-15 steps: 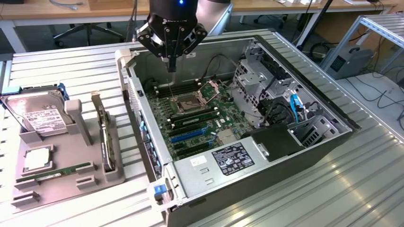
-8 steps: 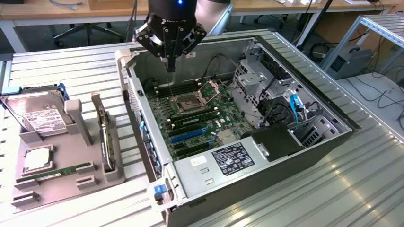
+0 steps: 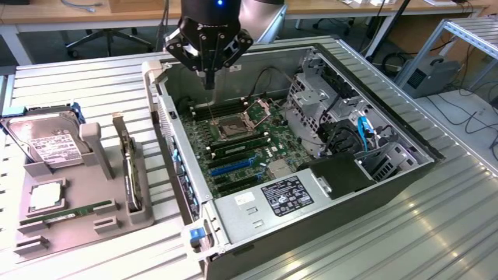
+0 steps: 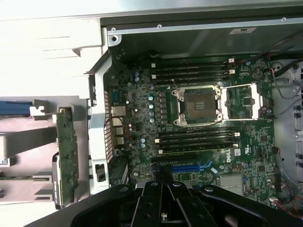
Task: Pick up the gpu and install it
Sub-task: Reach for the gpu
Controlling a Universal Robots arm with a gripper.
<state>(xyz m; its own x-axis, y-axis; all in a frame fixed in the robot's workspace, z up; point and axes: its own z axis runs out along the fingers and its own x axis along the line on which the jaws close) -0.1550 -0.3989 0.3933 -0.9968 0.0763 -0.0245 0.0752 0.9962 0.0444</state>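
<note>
Nearest the exterior camera, the gpu (image 3: 130, 169) stands on edge in a grey holder (image 3: 70, 227), untouched. Farther back, the gripper (image 3: 209, 79) hovers with its fingers closed and empty over the motherboard (image 3: 257, 146). A careless descent could strike the open socket (image 3: 233, 125). The power supply label (image 3: 286, 196) is unreadable, and the board's logo (image 4: 240, 153) looks like Dell.

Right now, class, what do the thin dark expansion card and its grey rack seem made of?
Thin dark expansion card: probably matt circuit board, green and studded with components in the wrist view. Blocky grey rack: likely matt plastic, uniform colour, no shine.
</note>
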